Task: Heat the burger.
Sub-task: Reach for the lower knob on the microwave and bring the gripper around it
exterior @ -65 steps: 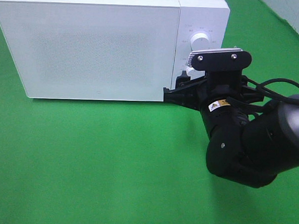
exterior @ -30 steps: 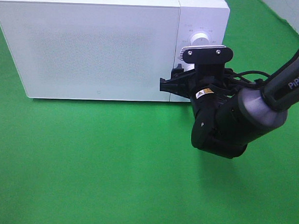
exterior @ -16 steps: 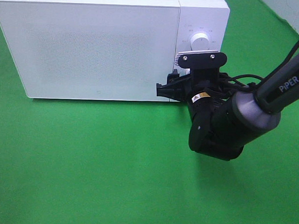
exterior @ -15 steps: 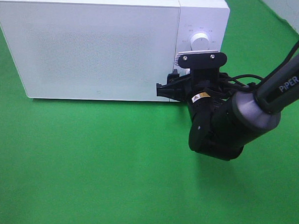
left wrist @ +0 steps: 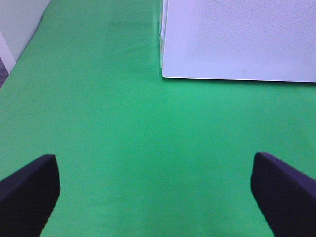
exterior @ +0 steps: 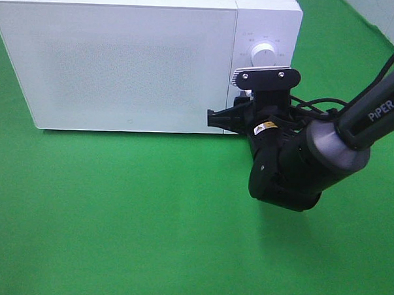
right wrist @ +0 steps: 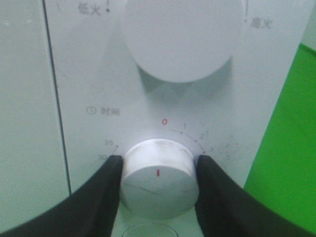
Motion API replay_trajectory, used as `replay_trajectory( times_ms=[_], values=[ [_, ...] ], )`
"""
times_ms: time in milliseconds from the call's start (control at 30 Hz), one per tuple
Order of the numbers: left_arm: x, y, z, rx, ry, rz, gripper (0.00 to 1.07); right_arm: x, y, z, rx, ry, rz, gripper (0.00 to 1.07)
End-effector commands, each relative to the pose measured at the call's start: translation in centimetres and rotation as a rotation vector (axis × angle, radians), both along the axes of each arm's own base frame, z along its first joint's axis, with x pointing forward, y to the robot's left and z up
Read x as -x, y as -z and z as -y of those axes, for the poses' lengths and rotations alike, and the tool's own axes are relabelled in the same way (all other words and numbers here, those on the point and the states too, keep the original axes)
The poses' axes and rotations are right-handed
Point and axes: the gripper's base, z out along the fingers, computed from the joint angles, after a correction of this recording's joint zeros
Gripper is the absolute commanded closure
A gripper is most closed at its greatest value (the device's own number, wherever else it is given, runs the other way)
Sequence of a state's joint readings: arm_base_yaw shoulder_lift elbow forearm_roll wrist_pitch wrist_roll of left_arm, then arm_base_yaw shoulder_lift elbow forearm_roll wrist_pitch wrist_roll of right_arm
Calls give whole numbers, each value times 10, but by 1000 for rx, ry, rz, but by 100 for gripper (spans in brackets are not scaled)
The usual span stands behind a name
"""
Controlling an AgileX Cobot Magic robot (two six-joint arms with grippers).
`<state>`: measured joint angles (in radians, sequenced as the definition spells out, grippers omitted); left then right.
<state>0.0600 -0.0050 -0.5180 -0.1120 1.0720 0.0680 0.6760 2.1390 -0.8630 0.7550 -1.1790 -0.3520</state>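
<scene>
The burger is out of view; the white microwave (exterior: 135, 66) stands with its door closed. My right gripper (exterior: 238, 110) is at the control panel, under the upper dial (exterior: 263, 54). In the right wrist view that gripper (right wrist: 157, 183) is shut on the lower timer knob (right wrist: 157, 173), with one black finger (right wrist: 96, 197) against each side and the knob's red mark pointing at 0. The upper dial (right wrist: 177, 39) sits above it. My left gripper (left wrist: 158, 197) hangs open over the green cloth with nothing between its fingers, away from the microwave.
Green cloth (exterior: 115, 216) covers the table in front of the microwave. The right arm's bulky black body (exterior: 294, 171) and its cables hang in front of the microwave's right end. A pale wall edge (left wrist: 15, 29) shows in the left wrist view.
The right arm moved in towards the control panel and lowered slightly. Its fingers have closed in onto the timer knob. The left gripper has not moved.
</scene>
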Motion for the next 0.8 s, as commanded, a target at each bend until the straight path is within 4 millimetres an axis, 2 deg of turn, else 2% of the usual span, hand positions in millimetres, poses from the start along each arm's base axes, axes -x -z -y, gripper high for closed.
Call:
replay_trajectory(
  times_ms=[33,467,533,600,700,733,767,800],
  values=[
    [2,1,0,2,-6,16,9,-8,-24,2,7,35,183,107],
    [2,1,0,2,-6,16,9,-8,-27,-1,-28,-1,215,107],
    [2,1,0,2,-6,16,9,-8,-27,-3,-86,-15,217,107],
    [2,1,0,2,-6,16,9,-8,-26,-5,-272,-17,200,107],
    [2,1,0,2,-6,16,9,-8,-25,-5,-335,-12,185,107],
    [2,1,0,2,-6,16,9,-8,-24,-5,-451,0,160,107],
    [2,1,0,2,-6,16,9,-8,-24,-5,-451,0,160,107],
    [2,1,0,2,-6,16,9,-7,-23,-7,-578,-3,140,107]
  ],
)
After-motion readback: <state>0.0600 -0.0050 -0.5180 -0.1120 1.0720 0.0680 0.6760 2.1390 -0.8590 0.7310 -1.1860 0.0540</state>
